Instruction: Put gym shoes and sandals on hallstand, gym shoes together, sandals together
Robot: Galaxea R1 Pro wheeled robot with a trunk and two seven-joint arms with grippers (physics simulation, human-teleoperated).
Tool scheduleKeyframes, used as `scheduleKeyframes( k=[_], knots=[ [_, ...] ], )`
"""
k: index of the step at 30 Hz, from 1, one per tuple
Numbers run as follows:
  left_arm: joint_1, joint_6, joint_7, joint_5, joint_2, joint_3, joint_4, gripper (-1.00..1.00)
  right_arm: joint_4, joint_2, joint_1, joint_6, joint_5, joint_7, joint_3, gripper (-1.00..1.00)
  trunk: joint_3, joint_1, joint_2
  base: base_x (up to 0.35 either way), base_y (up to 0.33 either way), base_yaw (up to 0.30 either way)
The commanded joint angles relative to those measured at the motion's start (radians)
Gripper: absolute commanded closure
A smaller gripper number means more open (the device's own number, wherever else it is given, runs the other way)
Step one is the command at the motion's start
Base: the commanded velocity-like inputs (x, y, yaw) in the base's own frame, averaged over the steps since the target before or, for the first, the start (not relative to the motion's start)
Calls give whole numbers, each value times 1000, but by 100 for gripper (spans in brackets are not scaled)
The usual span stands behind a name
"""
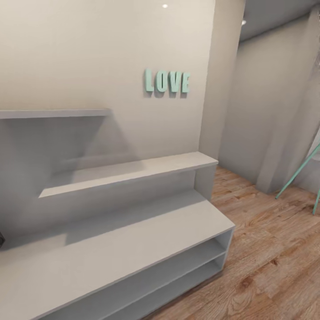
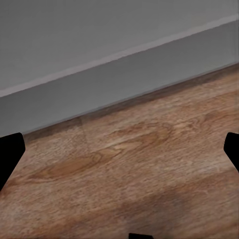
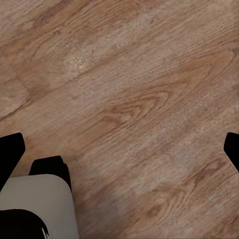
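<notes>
I'm facing the low light-grey hallstand with a flat top and two open shelves (image 1: 133, 249), bare of shoes, beside light brown wood-plank corridor floor (image 1: 275, 266). The left fingers (image 2: 11, 154) and right fingers (image 3: 12, 154) hang spread wide over bare planks, holding nothing. I'd turn the base slowly to find the shoes before reaching.

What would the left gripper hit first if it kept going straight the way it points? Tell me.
Probably the corridor floor: the left gripper, fingers spread wide and empty, looks down on bare planks. The grey base of the hallstand lies just beyond, so depth leaves some doubt.
</notes>
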Motion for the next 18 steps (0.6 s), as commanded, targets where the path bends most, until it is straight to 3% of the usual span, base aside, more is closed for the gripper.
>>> scheduleKeyframes(
  k=[1, 18],
  knots=[
    [0, 0, 0, 0, 0, 0, 0, -100, 0, 0, 0, 0, 0, 0, 0, -100, 0, 0, 0, 0, 0, -108],
    [0, 0, -1, -2, -2, -1, 0, -100, 0, 0, 0, 0, 1, 1, -47, -100, 0, 0, 0, 0, 0, -215]
  ],
)
